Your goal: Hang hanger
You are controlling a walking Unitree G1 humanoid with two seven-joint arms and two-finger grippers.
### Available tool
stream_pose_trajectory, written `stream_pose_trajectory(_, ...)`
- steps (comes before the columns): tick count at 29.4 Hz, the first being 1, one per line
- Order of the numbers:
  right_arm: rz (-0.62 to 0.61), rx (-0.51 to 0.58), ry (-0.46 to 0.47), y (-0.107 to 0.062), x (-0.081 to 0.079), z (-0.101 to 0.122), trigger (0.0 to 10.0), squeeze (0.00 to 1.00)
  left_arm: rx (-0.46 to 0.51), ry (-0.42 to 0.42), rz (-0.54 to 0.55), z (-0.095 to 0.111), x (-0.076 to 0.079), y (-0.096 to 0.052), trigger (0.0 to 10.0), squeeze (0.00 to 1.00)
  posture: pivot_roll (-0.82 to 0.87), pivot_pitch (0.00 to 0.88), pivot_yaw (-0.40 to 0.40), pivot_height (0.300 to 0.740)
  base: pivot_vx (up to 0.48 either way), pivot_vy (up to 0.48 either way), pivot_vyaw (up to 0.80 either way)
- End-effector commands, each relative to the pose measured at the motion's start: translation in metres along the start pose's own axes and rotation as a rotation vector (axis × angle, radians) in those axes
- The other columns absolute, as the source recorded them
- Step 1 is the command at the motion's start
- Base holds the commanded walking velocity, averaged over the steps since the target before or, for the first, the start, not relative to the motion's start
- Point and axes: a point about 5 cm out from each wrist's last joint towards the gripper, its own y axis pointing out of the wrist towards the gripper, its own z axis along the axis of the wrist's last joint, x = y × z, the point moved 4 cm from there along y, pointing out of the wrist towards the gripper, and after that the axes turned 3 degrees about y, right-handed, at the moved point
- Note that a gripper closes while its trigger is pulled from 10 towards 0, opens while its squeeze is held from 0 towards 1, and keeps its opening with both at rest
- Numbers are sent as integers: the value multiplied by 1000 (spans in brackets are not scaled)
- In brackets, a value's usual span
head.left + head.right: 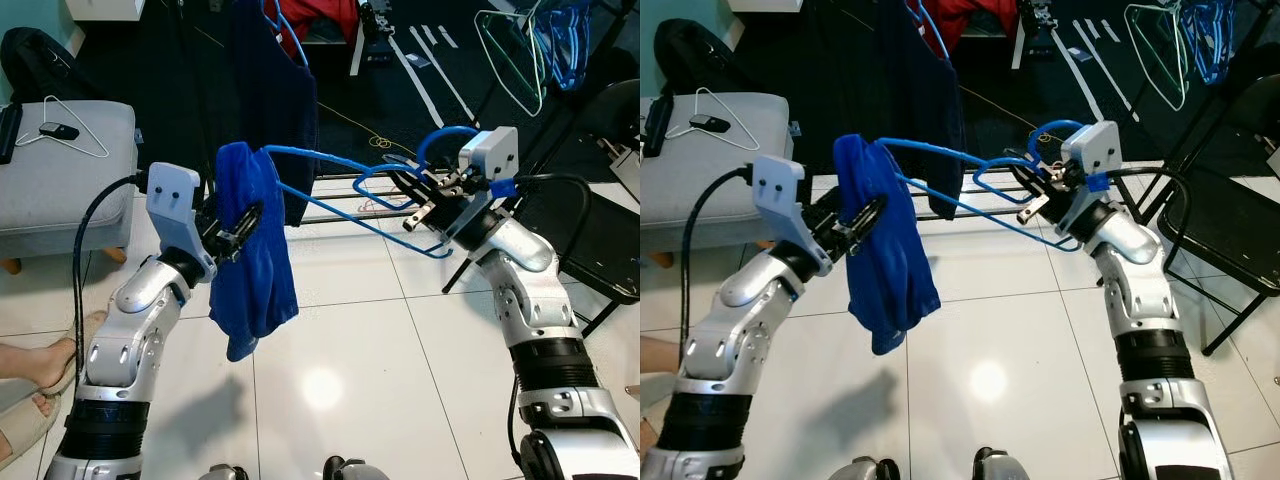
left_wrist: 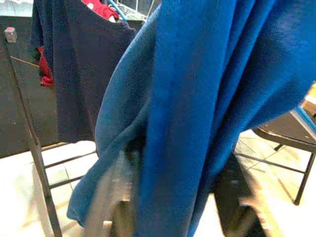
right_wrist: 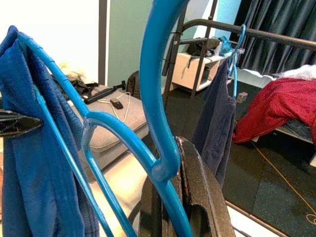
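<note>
Nearest the camera, the right gripper [image 1: 425, 205] has its jaws clamped on the neck of the blue plastic hanger [image 1: 350, 180]. The hanger's long axis runs leftward to the left gripper [image 1: 235, 228], whose jaws are open around the draped blue fabric garment [image 1: 250, 270]. The black metal clothes rail [image 3: 237, 30] stands beyond both.
</note>
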Motion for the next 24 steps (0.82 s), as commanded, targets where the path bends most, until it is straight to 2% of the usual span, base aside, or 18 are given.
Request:
stream_pose_trajectory(1,-3,23,13,-3,0,3,0,0,-8,8,-6,-2,-3,-1,0,0,-77,200,-61,740,0,0,0)
stream_pose_trajectory(9,-26,-42,14,-9,0,-11,0,0,38,52,1,11,-15,-4,0,0,-67,203,-57,740,0,0,0)
stream_pose_trajectory(10,-32,-66,23,-12,0,-16,0,0,64,72,6,22,-19,-5,0,0,-64,209,-58,740,0,0,0)
stream_pose_trajectory(17,-29,-86,34,-15,-2,-21,0,0,102,90,29,34,-27,-5,0,0,-62,216,-60,740,0,0,0)
stream_pose_trajectory(21,26,-209,89,-29,-15,-45,0,0,169,118,38,54,-36,2,0,0,-56,226,-65,740,0,0,0)
stream_pose_trajectory(24,60,-324,100,-39,-23,-64,0,0,213,98,-6,68,-33,6,0,0,-58,221,-62,740,0,0,0)
